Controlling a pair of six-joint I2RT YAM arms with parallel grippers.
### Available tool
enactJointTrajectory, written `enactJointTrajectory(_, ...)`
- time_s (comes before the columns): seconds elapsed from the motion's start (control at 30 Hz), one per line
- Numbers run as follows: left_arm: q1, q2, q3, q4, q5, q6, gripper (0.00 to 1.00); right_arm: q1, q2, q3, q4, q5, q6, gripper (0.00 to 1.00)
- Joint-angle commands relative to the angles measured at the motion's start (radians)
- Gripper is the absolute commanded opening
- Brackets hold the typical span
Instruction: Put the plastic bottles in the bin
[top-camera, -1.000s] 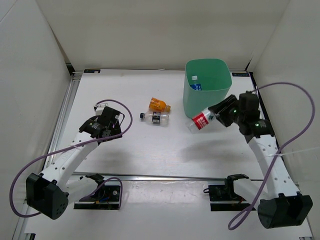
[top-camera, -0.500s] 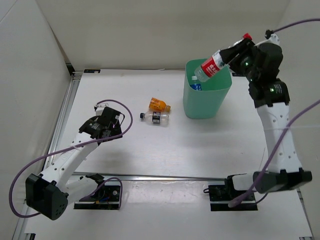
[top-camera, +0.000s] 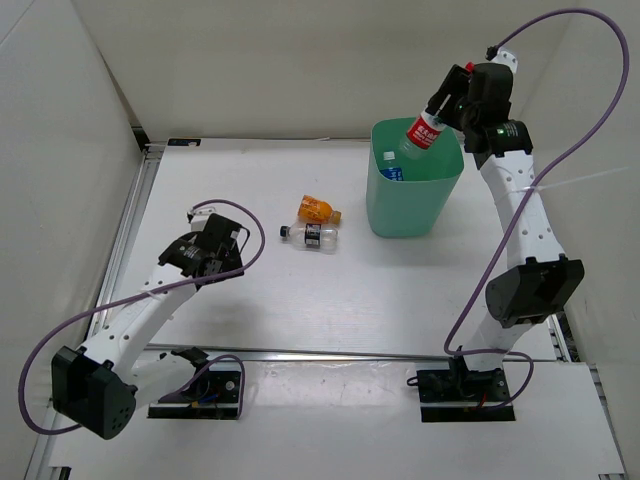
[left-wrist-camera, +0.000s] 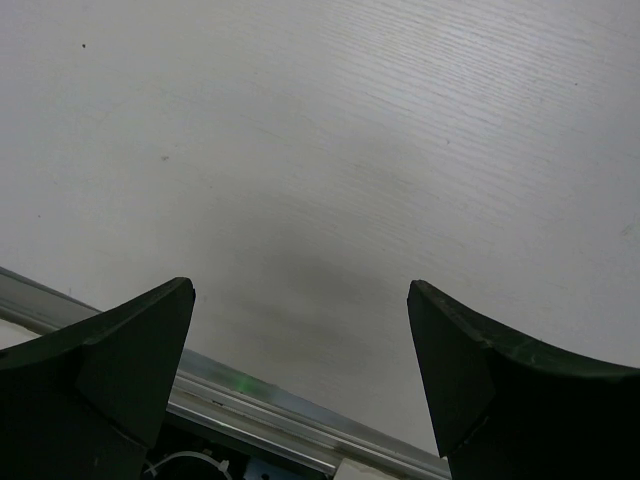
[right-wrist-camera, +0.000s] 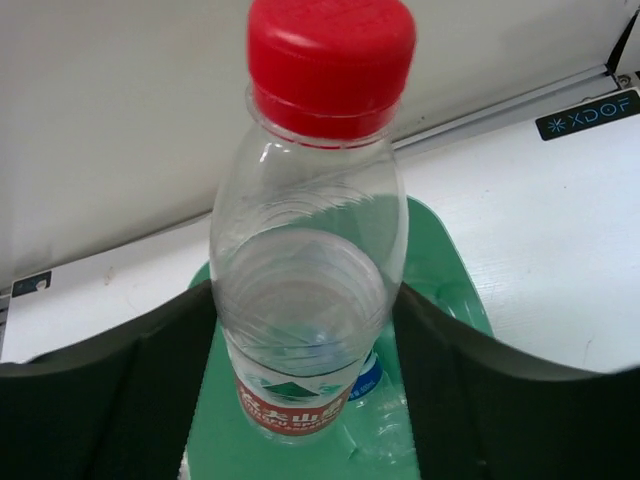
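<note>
My right gripper (top-camera: 437, 110) is raised over the mint-green bin (top-camera: 410, 208) and is opening around the clear bottle with the red label (top-camera: 421, 129), bottom end pointing down into the bin's mouth. In the right wrist view the gripper (right-wrist-camera: 305, 300) is opening around this bottle (right-wrist-camera: 310, 250) above the bin (right-wrist-camera: 440, 255). The bottle with the blue label (top-camera: 391, 172) lies inside the bin and shows in the wrist view too (right-wrist-camera: 368, 380). The stubby orange bottle (top-camera: 317, 210) and the dark-label bottle (top-camera: 311, 236) lie on the table left of the bin. My left gripper (top-camera: 215, 255) is open and empty over bare table (left-wrist-camera: 300, 290).
White walls enclose the table on the left, back and right. A metal rail (top-camera: 300, 353) runs along the near edge and another along the left side (top-camera: 130, 230). The right arm's purple cable (top-camera: 560, 20) loops high above the bin.
My right arm has swung up and back with the red-label bottle, from beside the bin's front to over its mouth, and tipped it bottom-down. The left arm has not moved.
</note>
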Motion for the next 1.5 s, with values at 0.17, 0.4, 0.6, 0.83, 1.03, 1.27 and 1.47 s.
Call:
enactJointTrajectory(0.17,-0.005,0.054,0.102,-0.039,0.001,-0.008,0.99,0.017,-0.082,-0.016,-0.006,0.039,0.018,0.93)
enactJointTrajectory(0.4,0.141,0.239,0.387,-0.080,0.190,-0.155,0.99,0.017,-0.160,-0.007,-0.033,0.016,0.056,0.93)
enactJointTrajectory(0.6,0.236,0.387,0.483,0.050,0.487,-0.344,0.88,0.060,-0.298,-0.139,-0.058,-0.018,0.093,0.92)
enactJointTrajectory(0.83,0.250,0.508,0.437,0.294,0.843,-0.646,0.99,0.060,-0.430,-0.321,-0.069,-0.029,0.073,0.93)
enactJointTrajectory(1.03,0.169,0.649,0.533,0.305,0.831,-0.794,0.99,0.060,-0.497,-0.420,-0.069,-0.008,0.064,0.94)
enactJointTrajectory(1.27,0.113,0.721,0.533,0.314,0.830,-0.878,0.99,0.041,-0.542,-0.461,-0.069,0.014,0.064,0.97)
enactJointTrajectory(1.47,0.095,0.756,0.489,0.314,0.796,-0.872,0.99,0.023,-0.560,-0.481,-0.078,0.023,0.033,0.98)
